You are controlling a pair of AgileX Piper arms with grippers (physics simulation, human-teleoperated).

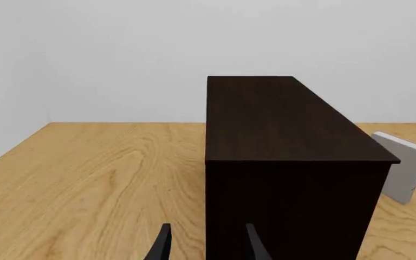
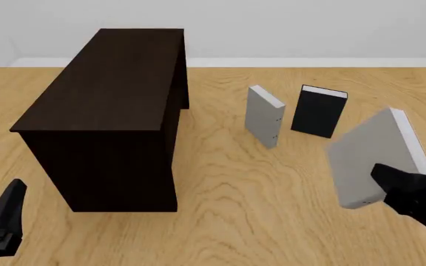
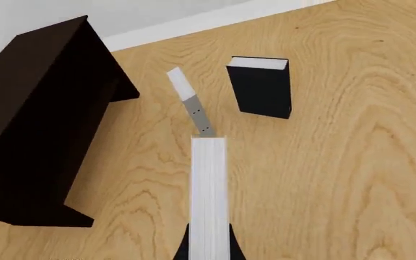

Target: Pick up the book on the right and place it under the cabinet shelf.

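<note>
The book (image 2: 376, 158), light grey with a white page edge, hangs tilted above the table at the right, and my right gripper (image 2: 392, 182) is shut on its lower corner. The right wrist view looks straight at the book's page edge (image 3: 208, 189), with the fingertips (image 3: 231, 250) pinching it from both sides. At the left stands the cabinet shelf (image 2: 117, 83), a tall, very dark brown box, also seen as the cabinet (image 3: 34, 108) from the right wrist. My left gripper (image 2: 2, 221) is open low at the front left, just before the cabinet (image 1: 280, 119), with nothing in the left gripper (image 1: 208, 246).
A second grey book (image 2: 263, 116) stands upright mid-table right of the cabinet, with a black book (image 2: 318, 111) upright beside it. Both show as the grey book (image 3: 193, 105) and black book (image 3: 262, 86) ahead of the held one. A white wall bounds the far table edge.
</note>
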